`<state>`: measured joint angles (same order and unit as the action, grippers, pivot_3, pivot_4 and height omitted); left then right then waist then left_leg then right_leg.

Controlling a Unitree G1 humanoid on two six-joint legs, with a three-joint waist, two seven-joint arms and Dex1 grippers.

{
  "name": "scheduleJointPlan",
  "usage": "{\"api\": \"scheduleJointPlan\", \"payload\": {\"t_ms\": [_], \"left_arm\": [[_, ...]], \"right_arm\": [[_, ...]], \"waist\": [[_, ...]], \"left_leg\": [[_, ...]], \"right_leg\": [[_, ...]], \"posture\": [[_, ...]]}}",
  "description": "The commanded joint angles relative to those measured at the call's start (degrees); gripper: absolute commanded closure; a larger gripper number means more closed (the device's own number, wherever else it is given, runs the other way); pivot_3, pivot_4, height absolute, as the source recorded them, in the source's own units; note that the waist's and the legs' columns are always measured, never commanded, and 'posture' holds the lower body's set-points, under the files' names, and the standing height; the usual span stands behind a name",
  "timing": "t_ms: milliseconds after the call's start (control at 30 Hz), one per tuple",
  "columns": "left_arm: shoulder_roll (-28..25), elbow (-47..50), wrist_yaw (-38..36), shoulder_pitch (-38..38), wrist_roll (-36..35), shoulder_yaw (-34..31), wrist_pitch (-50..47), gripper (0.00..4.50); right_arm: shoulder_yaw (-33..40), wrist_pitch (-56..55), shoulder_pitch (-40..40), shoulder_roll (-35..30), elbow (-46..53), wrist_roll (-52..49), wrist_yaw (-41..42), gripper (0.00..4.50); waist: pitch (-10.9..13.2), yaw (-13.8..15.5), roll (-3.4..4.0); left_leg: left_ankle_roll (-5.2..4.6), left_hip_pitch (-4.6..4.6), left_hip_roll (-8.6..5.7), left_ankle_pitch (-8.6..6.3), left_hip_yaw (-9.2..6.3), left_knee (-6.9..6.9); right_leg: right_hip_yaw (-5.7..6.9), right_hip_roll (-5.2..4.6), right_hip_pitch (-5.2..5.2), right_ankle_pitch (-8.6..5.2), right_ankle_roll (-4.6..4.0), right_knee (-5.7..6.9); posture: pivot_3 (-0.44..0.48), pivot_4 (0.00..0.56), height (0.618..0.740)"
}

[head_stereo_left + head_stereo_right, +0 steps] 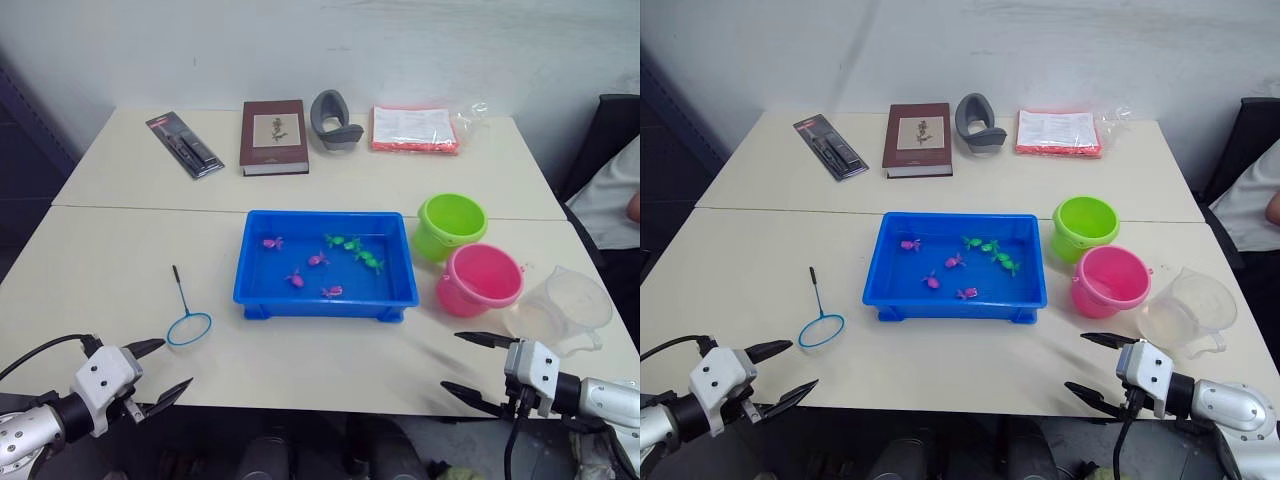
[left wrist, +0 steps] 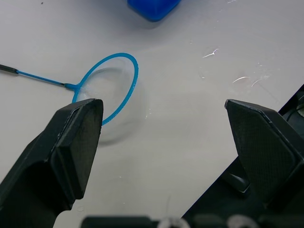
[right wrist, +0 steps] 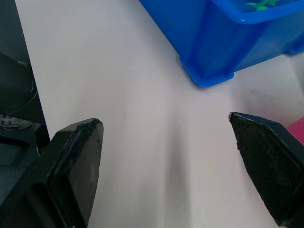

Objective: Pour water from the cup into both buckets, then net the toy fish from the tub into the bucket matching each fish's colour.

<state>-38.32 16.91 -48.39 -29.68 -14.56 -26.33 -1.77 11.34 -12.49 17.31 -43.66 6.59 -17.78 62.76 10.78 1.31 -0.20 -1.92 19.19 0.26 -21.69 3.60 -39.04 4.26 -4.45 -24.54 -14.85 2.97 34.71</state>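
- Blue tub sat mid-table, holding pink fish toward its left and middle and green fish toward its right.
- Green bucket stood just right of the tub, with the pink bucket touching or nearly touching it on the nearer side.
- Clear cup rested just right of the pink bucket, close to the table's right edge.
- Net lay flat on the table left of the tub, hoop nearer the robot, black handle pointing away.
- Left gripper hovered at the near edge by the hoop, fingers spread wide and empty.
- Right gripper hovered at the near edge, in front of the pink bucket and cup, fingers likewise wide apart and empty.
- Along the far side lay a book, a grey holder, a packet of papers and a blister pack.
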Motion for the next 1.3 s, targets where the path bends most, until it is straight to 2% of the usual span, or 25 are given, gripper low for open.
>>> {"api": "scheduleJointPlan", "payload": {"t_ms": [33, 100, 300, 367, 467, 567, 700, 900, 1000, 1300], "left_arm": [[0.74, 0.57, -0.80, 0.35, -4.56, -1.01, -1.61, 0.07], [1.60, 3.04, -1.68, 2.14, -9.42, 0.60, -4.97, 0.07], [-0.04, 12.16, -0.85, 9.75, -13.53, 7.17, -12.73, 0.07], [-1.01, 14.30, -0.82, 11.84, -14.85, 8.45, -15.55, 0.07], [-1.77, 15.70, -0.25, 16.31, -16.44, 10.24, -18.61, 0.07], [-1.94, 16.14, 0.04, 21.09, -17.23, 12.32, -20.62, 0.07], [-0.82, 15.47, -0.29, 26.62, -16.80, 17.07, -21.65, 0.07], [-0.25, 15.45, 0.48, 26.70, -16.14, 18.25, -21.04, 0.07], [-0.15, 16.24, 0.91, 25.91, -15.86, 18.41, -20.80, 0.07], [-0.35, 17.06, 1.82, 24.76, -15.66, 17.65, -20.17, 0.07]], "right_arm": [[2.14, 1.13, 2.26, 2.97, 3.21, -1.96, -4.32, 0.00], [5.28, 4.73, 5.17, 7.38, 6.41, -4.53, -10.88, 0.00], [13.73, 14.46, 12.38, 18.83, 14.43, -10.31, -27.68, 0.00], [16.91, 15.91, 13.08, 22.84, 14.75, -11.07, -33.88, 0.00], [19.74, 16.61, 12.16, 25.52, 12.39, -10.03, -39.04, 0.00], [21.31, 16.64, 9.64, 26.28, 8.97, -9.17, -42.28, 0.00], [22.13, 18.19, 3.34, 23.91, 2.14, -5.65, -47.20, 0.00], [21.43, 19.95, -0.19, 23.20, -1.97, -3.51, -49.62, 0.00], [21.65, 21.20, -2.63, 23.49, -3.62, -2.74, -52.10, 0.00], [22.37, 20.27, -4.54, 24.81, -4.70, -2.55, -55.46, 0.00]], "waist": [[0.00, 0.01, 0.00], [-0.03, 0.22, -0.04], [-0.18, 0.24, 0.05], [-0.28, -0.18, 0.10], [-0.36, -1.23, 0.29], [-0.36, -1.43, 0.29], [-0.38, -1.58, 0.32], [-0.41, -1.46, 0.38], [-0.41, -1.46, 0.39], [-0.41, -1.53, 0.39]], "left_leg": [[0.00, 0.00, 0.00, 0.00, 0.00, 0.00], [0.04, 0.00, 0.04, 0.00, -0.02, 0.01], [0.37, 0.04, 0.04, -0.10, 0.03, 0.00], [0.39, 0.01, 0.05, -0.09, 0.04, 0.02], [0.32, 0.02, 0.12, 0.00, 0.16, 0.05], [0.28, -0.03, 0.10, 0.18, 0.16, 0.04], [0.36, -0.05, 0.10, 0.28, 0.16, 0.05], [0.58, -0.03, 0.11, 0.43, 0.15, 0.13], [0.39, -0.03, 0.09, 0.40, 0.16, 0.09], [0.41, -0.02, 0.09, 0.42, 0.16, 0.09]], "right_leg": [[0.00, 0.00, 0.00, 0.00, 0.00, 0.00], [0.02, 0.01, -0.01, -0.01, -0.03, 0.04], [0.00, -0.11, 0.04, -0.03, -0.05, 0.11], [-0.02, -0.09, 0.05, -0.03, -0.06, 0.13], [-0.11, 0.00, 0.02, -0.05, -0.08, 0.21], [-0.11, 0.00, 0.01, -0.04, -0.07, 0.27], [-0.12, 0.03, -0.01, -0.04, -0.07, 0.36], [-0.11, 0.08, -0.14, -0.08, -0.14, 0.47], [-0.14, 0.04, -0.10, -0.06, -0.10, 0.48], [-0.16, 0.06, -0.09, -0.05, -0.09, 0.53]], "posture": [[0.000, 0.150, 0.740], [0.000, 0.150, 0.740], [0.000, 0.150, 0.740], [0.000, 0.150, 0.740], [0.000, 0.150, 0.740], [0.000, 0.150, 0.740], [0.000, 0.150, 0.740], [0.000, 0.150, 0.740], [0.000, 0.150, 0.740], [0.000, 0.150, 0.740]]}}
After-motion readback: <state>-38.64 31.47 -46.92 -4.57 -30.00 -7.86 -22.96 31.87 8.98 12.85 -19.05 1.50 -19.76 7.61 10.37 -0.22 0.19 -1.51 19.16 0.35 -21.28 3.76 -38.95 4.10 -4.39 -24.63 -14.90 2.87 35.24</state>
